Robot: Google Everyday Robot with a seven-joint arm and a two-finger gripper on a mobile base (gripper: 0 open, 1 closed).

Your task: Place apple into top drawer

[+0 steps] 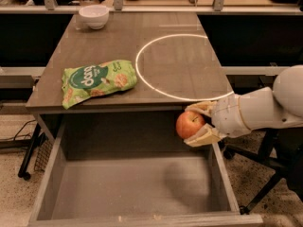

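Note:
The red-orange apple (189,124) is held in my gripper (198,124), which comes in from the right on a white arm. The fingers are shut on the apple, one above and one below it. The apple hangs in the air above the right rear part of the open top drawer (132,183), just below the tabletop's front edge. The drawer is pulled out wide and its flat grey bottom holds nothing; a shadow of the apple lies on it.
The grey-brown tabletop (94,46) bears a white circle (182,65), a green snack bag (97,81) at the front left and a white bowl (93,16) at the back left. A chair base stands at the right on the speckled floor.

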